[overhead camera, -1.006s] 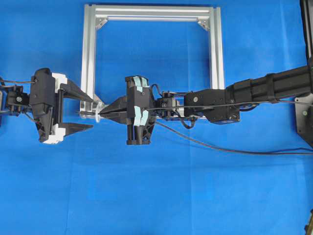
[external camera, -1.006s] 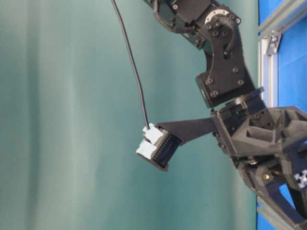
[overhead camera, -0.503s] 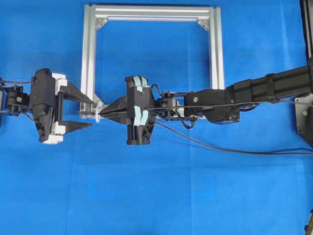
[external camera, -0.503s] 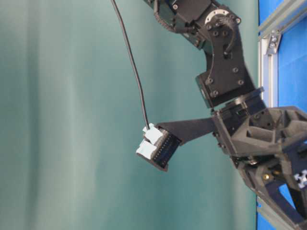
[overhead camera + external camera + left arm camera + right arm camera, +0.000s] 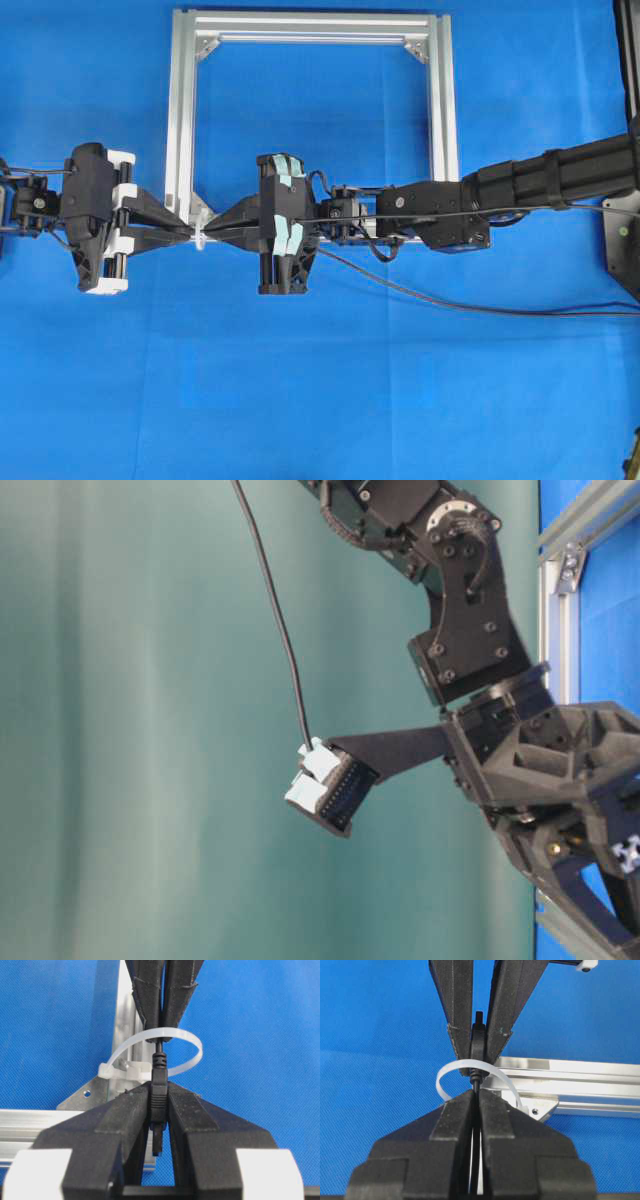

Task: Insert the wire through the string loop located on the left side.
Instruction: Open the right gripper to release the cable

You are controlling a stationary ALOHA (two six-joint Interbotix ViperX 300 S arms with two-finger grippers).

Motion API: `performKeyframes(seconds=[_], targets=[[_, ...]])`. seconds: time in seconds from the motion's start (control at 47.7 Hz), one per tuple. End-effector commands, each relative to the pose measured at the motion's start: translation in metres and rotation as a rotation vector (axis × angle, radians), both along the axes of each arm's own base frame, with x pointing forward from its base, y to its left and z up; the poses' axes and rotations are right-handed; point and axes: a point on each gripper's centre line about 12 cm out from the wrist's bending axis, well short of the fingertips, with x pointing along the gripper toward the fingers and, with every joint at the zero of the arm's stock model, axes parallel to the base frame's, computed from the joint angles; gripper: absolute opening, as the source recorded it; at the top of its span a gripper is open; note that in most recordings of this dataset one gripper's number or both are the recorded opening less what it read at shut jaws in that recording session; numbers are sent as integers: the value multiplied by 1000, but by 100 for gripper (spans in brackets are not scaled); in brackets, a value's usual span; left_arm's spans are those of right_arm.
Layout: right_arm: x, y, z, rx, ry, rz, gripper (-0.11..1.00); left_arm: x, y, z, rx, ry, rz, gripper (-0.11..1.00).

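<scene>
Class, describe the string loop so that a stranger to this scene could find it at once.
Start at the silver frame on the blue table, then go to its lower left corner. There, between the two gripper tips, stands the string loop: a whitish translucent band, with the black wire passing through it.

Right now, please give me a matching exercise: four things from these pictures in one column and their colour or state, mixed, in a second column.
Things:
1. string loop
2. frame
3. left gripper
4. wire

States:
a. silver, lying on the blue table
b. black, trailing to the right edge
c. whitish, with the plug passing through it
d. shut on the plug

Pairs: 1-c, 2-a, 3-d, 4-b
</scene>
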Motion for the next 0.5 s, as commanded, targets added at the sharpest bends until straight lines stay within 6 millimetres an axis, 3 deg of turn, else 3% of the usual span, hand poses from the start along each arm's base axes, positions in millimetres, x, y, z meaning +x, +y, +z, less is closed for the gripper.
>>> performKeyframes(seconds=[0.0,0.126,0.356,0.419,0.482], targets=[[4,0,15,5,-32,-2,1,2,0,5,-2,-23,2,7],[4,0,15,15,-29,-9,19,2,0,4,-2,-20,2,7],[2,0,12,34,-6,-25,88,2,0,5,-2,-23,2,7],[2,-1,12,36,-6,-27,96,2,0,5,-2,-23,2,7],[2,-1,13,37,-7,-28,95,2,0,5,-2,-23,2,7]])
